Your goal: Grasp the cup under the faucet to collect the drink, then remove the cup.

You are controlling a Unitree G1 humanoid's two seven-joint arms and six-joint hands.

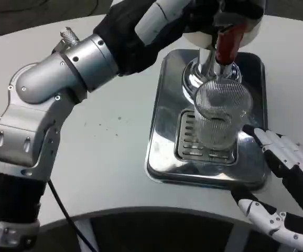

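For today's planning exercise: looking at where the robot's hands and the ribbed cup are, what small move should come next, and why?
Probably close the right hand in on the cup. The cup stands on the drip tray under the faucet; the right fingers lie open beside it, apparently not yet gripping, while the left hand is at the red tap handle.

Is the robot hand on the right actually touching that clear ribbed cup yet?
Cannot tell. In the head view, the right robot hand has black fingertips right at the side of the cup, but no contact or gap shows plainly.
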